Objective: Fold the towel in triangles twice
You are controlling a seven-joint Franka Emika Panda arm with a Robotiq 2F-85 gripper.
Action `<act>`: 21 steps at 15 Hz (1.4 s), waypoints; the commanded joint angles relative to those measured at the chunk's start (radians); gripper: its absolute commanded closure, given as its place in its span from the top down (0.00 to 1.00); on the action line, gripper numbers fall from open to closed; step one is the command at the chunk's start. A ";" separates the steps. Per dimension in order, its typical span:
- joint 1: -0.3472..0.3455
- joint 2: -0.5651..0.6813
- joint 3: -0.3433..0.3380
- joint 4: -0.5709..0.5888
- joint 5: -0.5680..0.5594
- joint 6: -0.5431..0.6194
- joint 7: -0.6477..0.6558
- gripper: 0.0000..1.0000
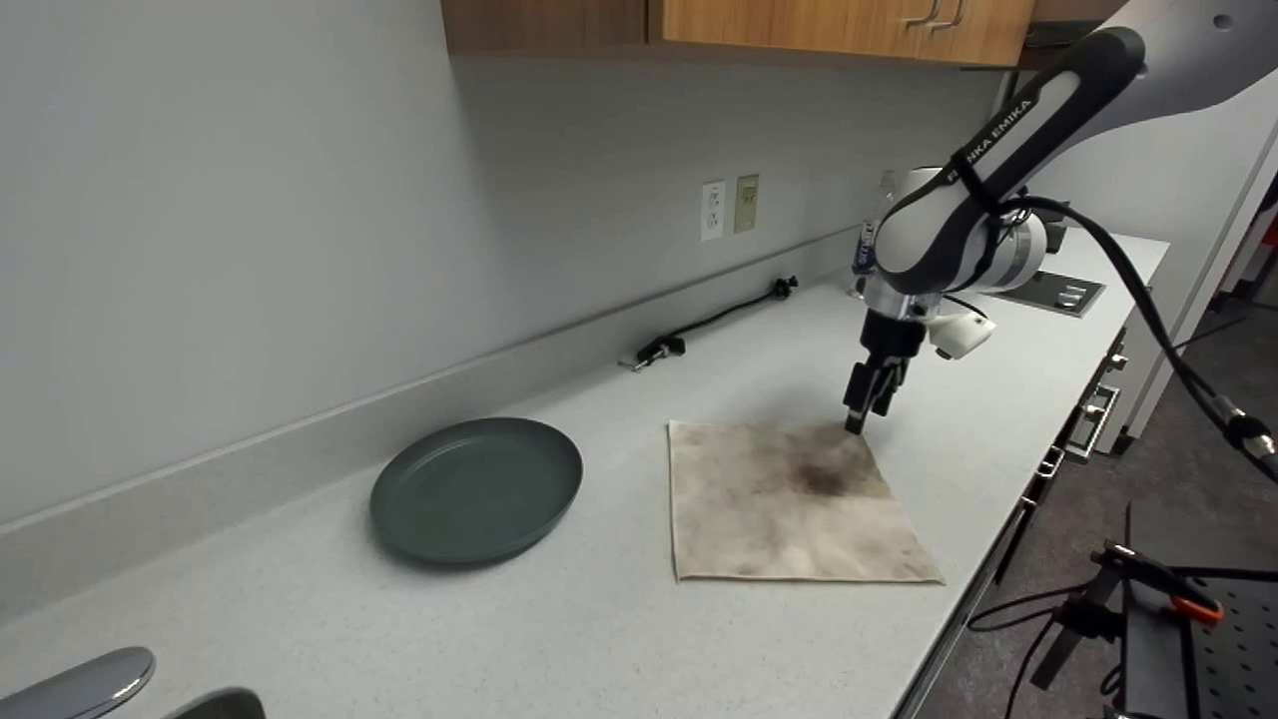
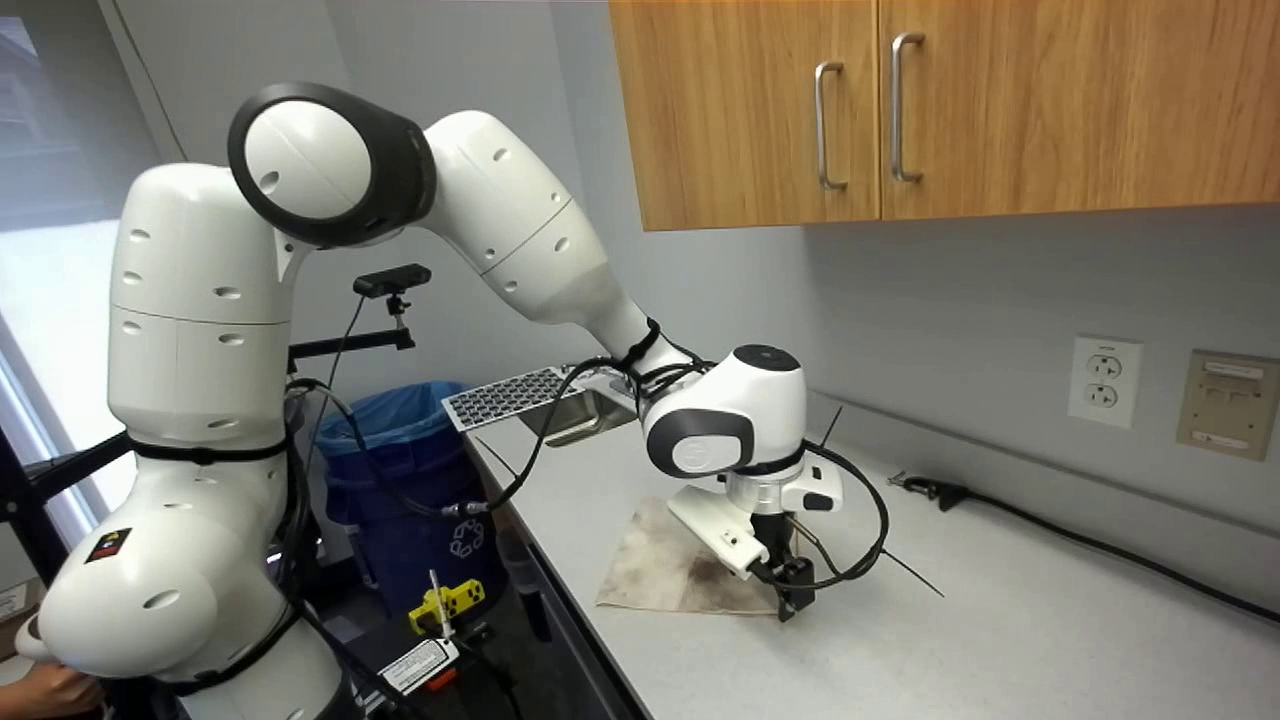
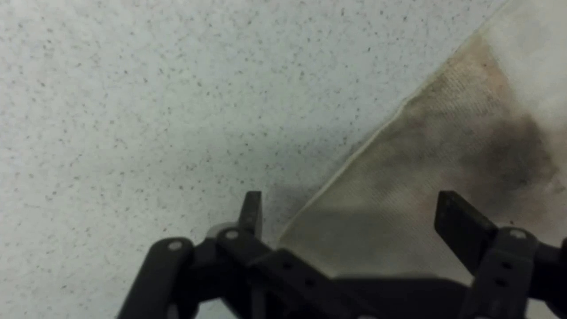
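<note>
Pointing down at one corner of the stained beige towel (image 1: 769, 524): the Robotiq gripper (image 3: 349, 210), unclenched, jaws spread wide. Wrist view puts one finger (image 3: 251, 212) over speckled countertop (image 3: 133, 110), the other over cloth, with the towel's edge passing between. Whether either touches the fabric, cannot tell. Towel lies flat on the countertop, roughly square; dark brown stain (image 1: 827, 477) sits toward the gripper's corner. Round dark grey-green plate (image 1: 477, 489) rests near the towel, apart from it, closer to the wall (image 1: 250, 250). White power outlet (image 1: 712, 210) shows in both exterior views, below wooden cabinets (image 2: 960, 110). Blue recycling bin (image 2: 410, 540) stands beside the countertop in an exterior view.
</note>
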 commanded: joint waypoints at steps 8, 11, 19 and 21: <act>-0.045 0.131 0.054 0.134 -0.011 0.037 0.025 1.00; -0.053 0.138 0.063 0.141 -0.004 0.037 0.033 0.96; -0.053 0.139 0.063 0.138 -0.008 0.046 0.077 0.48; -0.057 0.135 0.062 0.138 -0.005 0.050 0.083 0.32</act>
